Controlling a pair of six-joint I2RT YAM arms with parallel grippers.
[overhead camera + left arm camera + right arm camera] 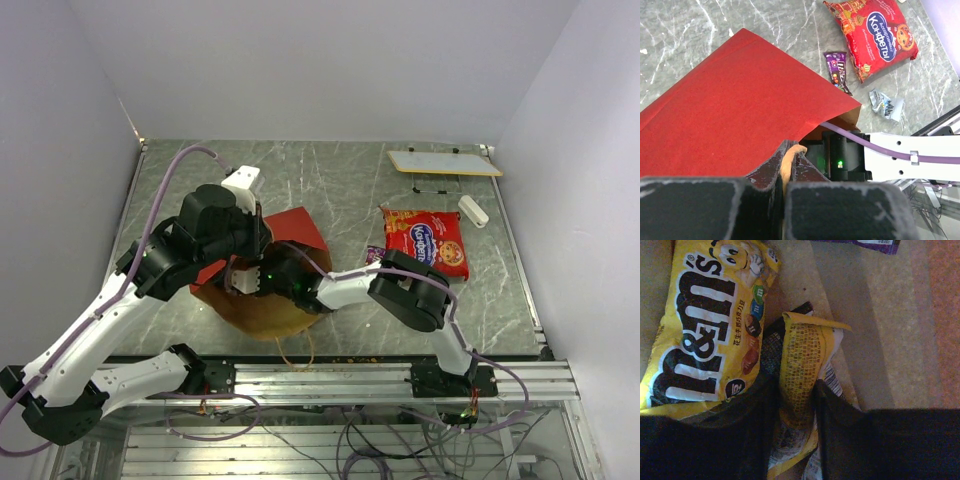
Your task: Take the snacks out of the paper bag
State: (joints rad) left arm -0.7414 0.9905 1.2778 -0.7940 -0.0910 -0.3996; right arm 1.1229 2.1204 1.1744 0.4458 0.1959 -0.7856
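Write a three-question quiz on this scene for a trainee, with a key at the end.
1. True or false: the big red packet lies inside the paper bag.
2. What is the right end effector pinching? A) a yellow wrapper B) a white cylinder C) a purple packet
3. Which end effector grips the bag's tan handle?

Key
1. False. It lies on the table, outside the bag.
2. A.
3. The left end effector.
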